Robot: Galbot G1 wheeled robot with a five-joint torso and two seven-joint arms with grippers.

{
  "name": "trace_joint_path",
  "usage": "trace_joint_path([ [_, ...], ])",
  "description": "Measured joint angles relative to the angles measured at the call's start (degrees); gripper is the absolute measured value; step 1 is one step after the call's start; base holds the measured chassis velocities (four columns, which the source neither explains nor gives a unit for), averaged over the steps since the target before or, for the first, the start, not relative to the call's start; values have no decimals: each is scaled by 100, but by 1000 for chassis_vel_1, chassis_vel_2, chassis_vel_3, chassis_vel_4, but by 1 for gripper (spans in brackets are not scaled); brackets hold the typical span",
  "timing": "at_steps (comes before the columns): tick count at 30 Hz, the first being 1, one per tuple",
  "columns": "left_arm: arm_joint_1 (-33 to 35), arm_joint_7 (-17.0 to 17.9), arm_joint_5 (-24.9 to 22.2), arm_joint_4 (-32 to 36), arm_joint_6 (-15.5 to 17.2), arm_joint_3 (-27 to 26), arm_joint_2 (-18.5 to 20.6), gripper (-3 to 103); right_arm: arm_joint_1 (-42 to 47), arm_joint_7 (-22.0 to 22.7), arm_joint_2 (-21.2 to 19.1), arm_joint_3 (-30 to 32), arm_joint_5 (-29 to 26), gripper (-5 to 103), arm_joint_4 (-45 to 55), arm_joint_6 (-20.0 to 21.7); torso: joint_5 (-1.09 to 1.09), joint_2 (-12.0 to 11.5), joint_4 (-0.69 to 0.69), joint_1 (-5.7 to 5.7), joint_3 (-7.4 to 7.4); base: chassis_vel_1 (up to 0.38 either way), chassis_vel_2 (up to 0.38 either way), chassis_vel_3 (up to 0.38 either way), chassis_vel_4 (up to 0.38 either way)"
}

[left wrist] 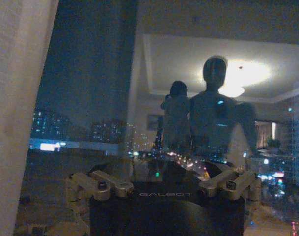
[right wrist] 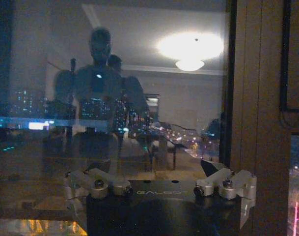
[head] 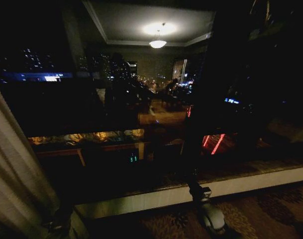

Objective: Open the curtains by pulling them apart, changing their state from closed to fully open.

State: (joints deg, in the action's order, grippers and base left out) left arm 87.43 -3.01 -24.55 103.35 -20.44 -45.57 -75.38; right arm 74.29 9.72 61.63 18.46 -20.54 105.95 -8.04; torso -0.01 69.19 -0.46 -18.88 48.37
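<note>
Gaping left end effector (left wrist: 164,189) beside curtains (left wrist: 16,118), empty-handed.

Ahead of you: window (head: 91,99), sill (head: 251,181) along its foot, carpet (head: 270,214) before the sill. Curtain (head: 17,174) gathered at the window's left edge, reaching down to the sill's left end. Left gripper (left wrist: 161,189) faces the glass just right of the curtain (left wrist: 16,123). Right gripper (right wrist: 161,189) faces the glass beside the frame (right wrist: 257,98) at the window's right edge.

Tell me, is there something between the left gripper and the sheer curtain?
Nothing visible. In the left wrist view, the open left gripper faces the dark window glass, and the sheer curtain hangs beside it with open space between.
</note>
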Motion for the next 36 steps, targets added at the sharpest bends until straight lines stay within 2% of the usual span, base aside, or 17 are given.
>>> trace_joint_path([
  [9,3,7,-5,1,0,-3,-3,100,0,0,0,0,0,100,0,0,0,0,1,0,0,-23,-28,25,26],
  [17,3,9,-7,2,0,-3,-3,100,0,0,0,0,0,100,0,0,0,0,1,0,0,-163,-177,180,149],
  [36,4,8,-8,9,4,-2,-4,100,0,0,0,0,0,100,0,0,1,0,0,0,0,-325,-324,328,337],
])
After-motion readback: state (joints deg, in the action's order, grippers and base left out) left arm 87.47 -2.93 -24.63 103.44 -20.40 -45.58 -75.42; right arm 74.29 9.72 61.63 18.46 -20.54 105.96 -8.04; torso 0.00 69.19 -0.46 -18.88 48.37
